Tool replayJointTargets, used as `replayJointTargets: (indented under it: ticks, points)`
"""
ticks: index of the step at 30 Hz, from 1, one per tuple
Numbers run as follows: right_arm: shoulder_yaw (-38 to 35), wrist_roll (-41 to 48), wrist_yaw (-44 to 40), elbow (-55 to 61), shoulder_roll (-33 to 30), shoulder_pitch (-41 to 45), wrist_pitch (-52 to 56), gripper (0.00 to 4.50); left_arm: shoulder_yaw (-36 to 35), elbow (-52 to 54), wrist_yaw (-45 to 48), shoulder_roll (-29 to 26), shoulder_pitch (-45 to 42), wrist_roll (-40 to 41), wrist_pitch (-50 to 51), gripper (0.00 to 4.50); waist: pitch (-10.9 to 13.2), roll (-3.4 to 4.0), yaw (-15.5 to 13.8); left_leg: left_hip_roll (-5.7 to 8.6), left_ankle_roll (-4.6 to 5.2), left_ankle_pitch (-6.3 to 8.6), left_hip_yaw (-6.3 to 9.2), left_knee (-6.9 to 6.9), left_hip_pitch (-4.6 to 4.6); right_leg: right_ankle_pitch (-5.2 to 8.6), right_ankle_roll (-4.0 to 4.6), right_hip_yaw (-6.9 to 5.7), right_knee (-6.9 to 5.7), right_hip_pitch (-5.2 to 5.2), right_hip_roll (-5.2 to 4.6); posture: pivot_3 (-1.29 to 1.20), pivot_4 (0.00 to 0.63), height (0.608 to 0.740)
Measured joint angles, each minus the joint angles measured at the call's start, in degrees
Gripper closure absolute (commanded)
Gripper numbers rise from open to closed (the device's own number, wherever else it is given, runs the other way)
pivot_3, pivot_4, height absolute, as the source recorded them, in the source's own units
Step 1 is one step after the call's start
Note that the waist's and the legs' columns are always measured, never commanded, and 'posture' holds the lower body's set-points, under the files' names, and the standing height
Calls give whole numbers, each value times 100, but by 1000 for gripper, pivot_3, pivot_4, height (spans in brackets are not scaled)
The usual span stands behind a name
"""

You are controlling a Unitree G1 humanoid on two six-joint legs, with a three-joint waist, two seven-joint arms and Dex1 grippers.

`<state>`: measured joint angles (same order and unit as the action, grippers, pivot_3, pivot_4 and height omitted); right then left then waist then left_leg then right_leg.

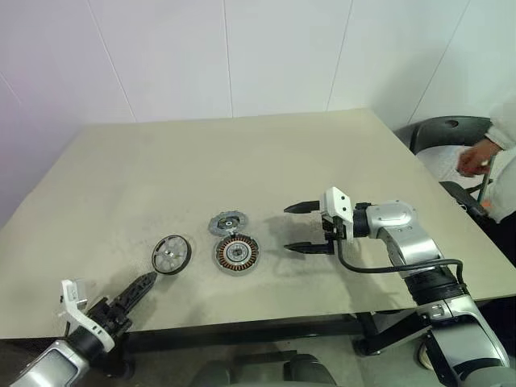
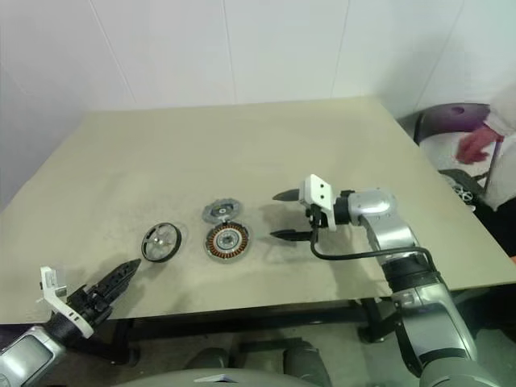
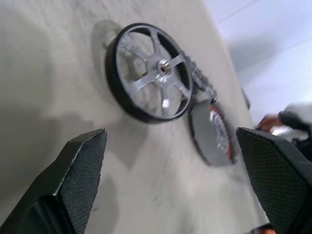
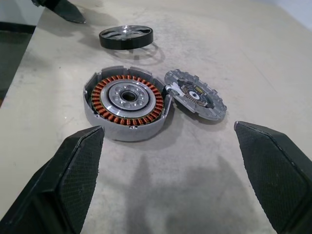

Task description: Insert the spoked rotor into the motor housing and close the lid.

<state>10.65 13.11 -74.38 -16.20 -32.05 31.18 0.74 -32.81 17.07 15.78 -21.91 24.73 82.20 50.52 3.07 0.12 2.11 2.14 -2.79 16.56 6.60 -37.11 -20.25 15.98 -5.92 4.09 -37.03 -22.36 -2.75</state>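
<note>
Spoked rotor [image 1: 226, 222] lies flat on the counter [image 1: 242, 153] near its front edge, to the left of the motor housing [image 1: 237, 253], with the lid [image 1: 171, 254] touching the housing's back edge. Right fingers [image 1: 305, 228] hover wide apart beside the housing, empty; left fingers [image 3: 170, 185] are spread wide near the rotor, empty.

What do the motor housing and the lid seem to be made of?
Motor housing: probably cast pale metal with a matte grey wall, holding a ring of shiny copper-coloured wire windings. Lid: a dull grey toothed disc; it could be metal or plastic.
</note>
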Motion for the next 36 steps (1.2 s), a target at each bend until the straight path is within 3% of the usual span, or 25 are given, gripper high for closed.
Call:
replayJointTargets:
  ticks: [8, 33, 36]
  points:
    - [0, -41, -30, -112, -3, 4, -109, 25, 301, -24, -595, 622, -270, 453, -178, 0, -2, -3, -17, 8, 0, 0, -2, -2, 0, 0, 1, 0, 0, 2, 3, 0, 0, 740]
    - [-1, -48, -66, -225, 25, 110, -3, 25, 556, -898, -758, 893, -1026, 591, -473, 0, -8, 6, -153, 11, -1, -1, -8, -5, 8, 0, 2, -2, -2, 9, 7, 0, 0, 740]
    - [-1, -48, -45, -225, 38, 110, 11, 0, 537, -980, -966, 915, -1119, 672, -480, 598, -8, 7, -148, 11, -5, -3, -8, -5, 18, -1, 3, -2, -4, 16, 9, 0, 0, 740]
